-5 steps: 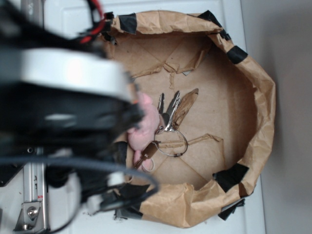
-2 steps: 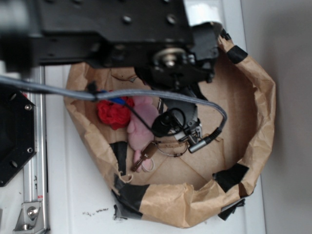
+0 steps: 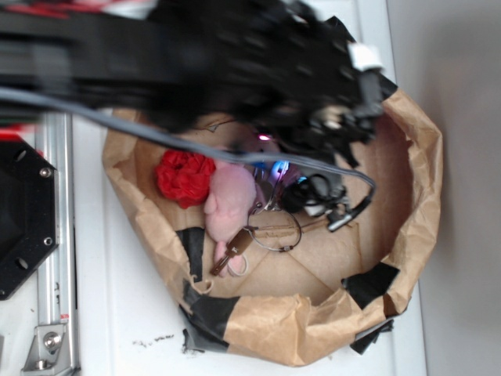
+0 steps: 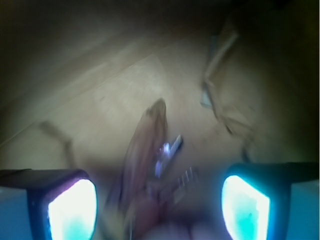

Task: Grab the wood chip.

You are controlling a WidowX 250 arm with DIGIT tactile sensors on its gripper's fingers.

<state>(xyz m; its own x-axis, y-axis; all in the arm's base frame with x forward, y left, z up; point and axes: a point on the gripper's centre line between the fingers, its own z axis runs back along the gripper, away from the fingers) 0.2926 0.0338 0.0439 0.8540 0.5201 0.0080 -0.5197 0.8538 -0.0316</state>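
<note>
The flat, pointed, rough-grained brown wood chip (image 4: 145, 145) is seen lying between glowing pads (image 4: 72, 210). The claw (image 4: 159, 210) is spread wide above metal keys (image 4: 170, 150).

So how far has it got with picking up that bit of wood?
Done: the arm has reached into the paper-lined bin, and the gripper sits over the wood chip. In hand: lining up, with the two lit fingers spread wide on either side of the chip, which lies beside the keys. Left: lowering, closing on the chip and lifting it. Nothing is gripped yet.
</note>
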